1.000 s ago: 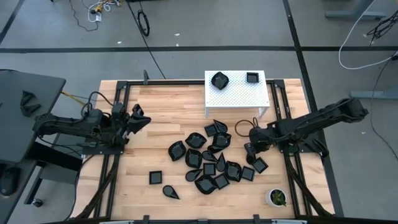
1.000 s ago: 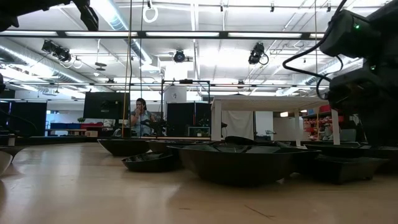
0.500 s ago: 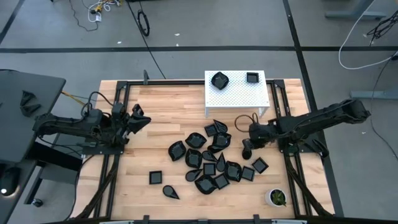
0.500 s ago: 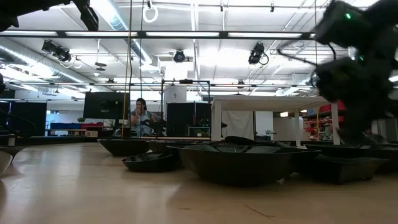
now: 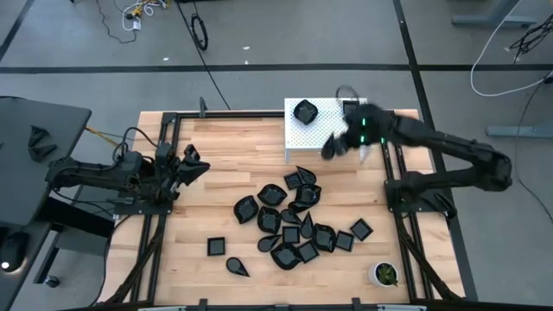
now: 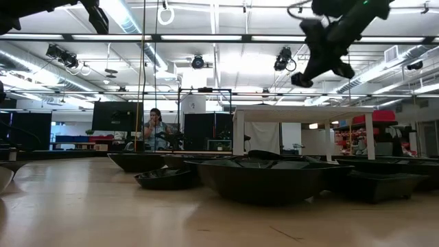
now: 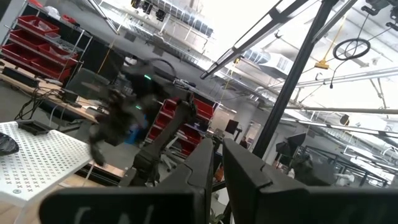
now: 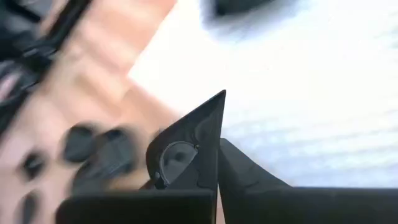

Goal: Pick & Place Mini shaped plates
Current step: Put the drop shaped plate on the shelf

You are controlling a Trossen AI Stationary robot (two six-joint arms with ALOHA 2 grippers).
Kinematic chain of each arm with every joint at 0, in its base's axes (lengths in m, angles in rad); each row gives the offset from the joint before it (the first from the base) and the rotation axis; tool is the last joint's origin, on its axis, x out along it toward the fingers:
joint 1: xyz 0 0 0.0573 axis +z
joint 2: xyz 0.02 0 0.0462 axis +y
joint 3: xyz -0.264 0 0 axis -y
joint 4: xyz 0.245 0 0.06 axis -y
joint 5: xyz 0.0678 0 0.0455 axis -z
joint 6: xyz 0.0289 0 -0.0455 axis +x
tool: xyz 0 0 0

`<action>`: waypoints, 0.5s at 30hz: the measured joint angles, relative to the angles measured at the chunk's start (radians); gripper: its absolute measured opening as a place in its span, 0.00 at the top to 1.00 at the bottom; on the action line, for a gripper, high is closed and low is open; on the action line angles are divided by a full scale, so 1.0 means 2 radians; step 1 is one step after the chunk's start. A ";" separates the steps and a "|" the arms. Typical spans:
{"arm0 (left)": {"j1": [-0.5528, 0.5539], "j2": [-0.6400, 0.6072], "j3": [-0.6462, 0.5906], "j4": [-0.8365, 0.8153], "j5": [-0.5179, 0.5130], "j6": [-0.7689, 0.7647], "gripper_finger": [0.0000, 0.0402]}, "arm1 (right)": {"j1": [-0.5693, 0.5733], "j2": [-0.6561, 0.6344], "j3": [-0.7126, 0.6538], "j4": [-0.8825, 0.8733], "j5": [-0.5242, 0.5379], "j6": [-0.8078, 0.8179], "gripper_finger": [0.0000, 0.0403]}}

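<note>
Carrying one mini plate (image 8: 186, 155) pinched in the closed right end effector (image 5: 331, 147), I am over the white rack (image 5: 328, 138), upper centre of the high view. Next I judge: lower, release beside the two plates already there. The left end effector (image 5: 192, 164) waits slightly open at centre left; the pile (image 5: 294, 220) sits on the surface (image 5: 216, 199).

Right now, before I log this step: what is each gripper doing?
Left gripper: slightly open, holding nothing.
Right gripper: shut above the white rack, holding a mini plate.

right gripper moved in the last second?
Yes. The right gripper went from the plate pile's right edge up over the white perforated shelf, shut on a mini plate.
</note>
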State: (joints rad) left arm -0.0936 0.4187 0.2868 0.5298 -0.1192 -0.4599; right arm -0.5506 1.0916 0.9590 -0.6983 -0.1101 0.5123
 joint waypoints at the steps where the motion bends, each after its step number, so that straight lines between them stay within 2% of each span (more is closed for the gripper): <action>1: 0.000 0.000 0.000 0.000 0.000 0.000 0.90 | -0.024 0.014 0.007 -0.003 -0.009 -0.022 0.99; 4: 0.000 0.000 0.000 0.000 0.000 0.000 0.90 | -0.081 0.064 0.025 -0.009 -0.038 -0.081 0.99; 7: 0.000 0.000 0.000 0.000 0.000 0.000 0.90 | -0.112 0.106 0.046 -0.001 -0.071 -0.116 0.99; 15: 0.000 0.000 0.000 0.000 0.000 0.000 0.90 | -0.135 0.153 0.081 -0.006 -0.080 -0.155 0.97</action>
State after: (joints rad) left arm -0.0935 0.4187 0.2867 0.5297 -0.1188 -0.4604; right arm -0.8207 1.3983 1.1207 -0.7112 -0.2710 0.2027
